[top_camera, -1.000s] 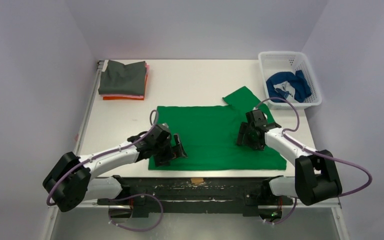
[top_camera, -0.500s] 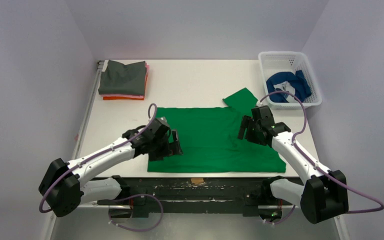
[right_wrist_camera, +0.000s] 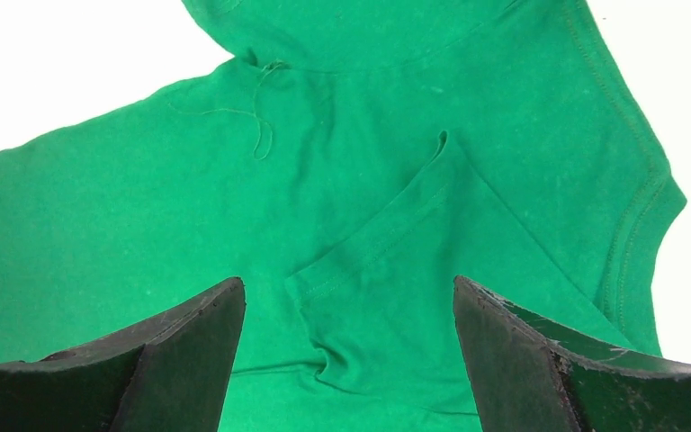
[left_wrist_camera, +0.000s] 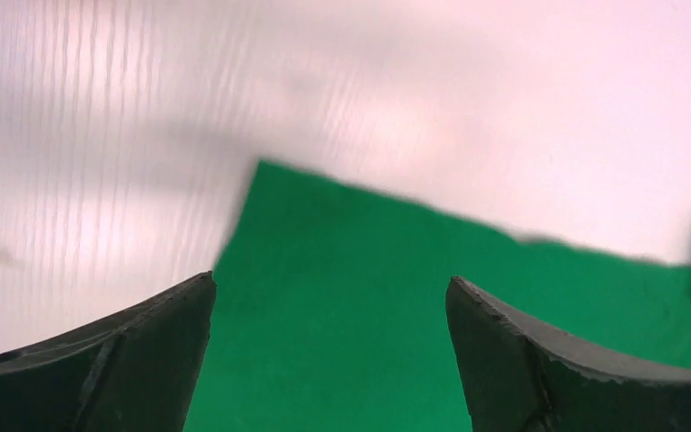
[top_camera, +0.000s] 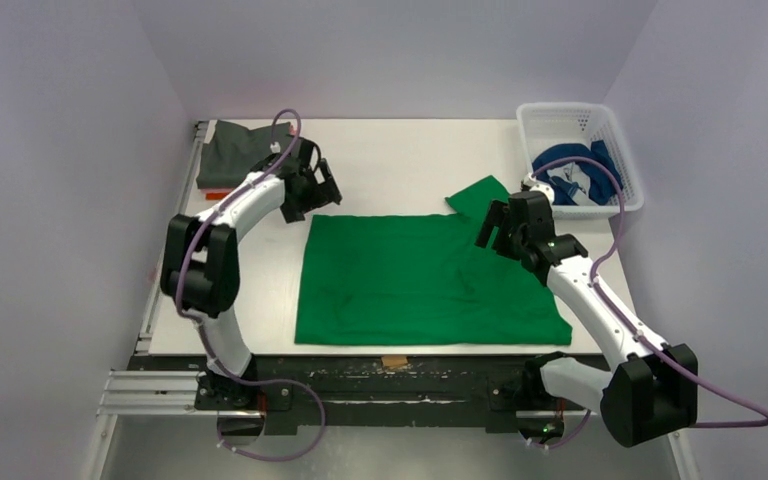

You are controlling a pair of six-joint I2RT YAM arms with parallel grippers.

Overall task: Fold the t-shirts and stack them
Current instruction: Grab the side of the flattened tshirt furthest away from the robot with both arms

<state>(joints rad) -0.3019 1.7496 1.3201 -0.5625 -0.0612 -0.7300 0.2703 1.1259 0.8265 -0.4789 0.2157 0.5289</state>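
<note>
A bright green t-shirt lies spread flat in the middle of the table, one sleeve sticking out at its far right. My left gripper is open and empty above the shirt's far left corner; green cloth shows between its fingers. My right gripper is open and empty over the shirt's far right part, above a folded sleeve edge. A stack of folded shirts, dark grey on top with pink and orange below, lies at the far left, partly behind my left arm.
A white lattice basket at the far right holds a crumpled blue shirt. A metal rail runs along the table's left edge. Bare white table lies beyond the green shirt.
My left arm has swung from the green shirt's near left edge to its far left corner, beside the stack. My right gripper has moved a little farther away, toward the sleeve. Both stayed open.
</note>
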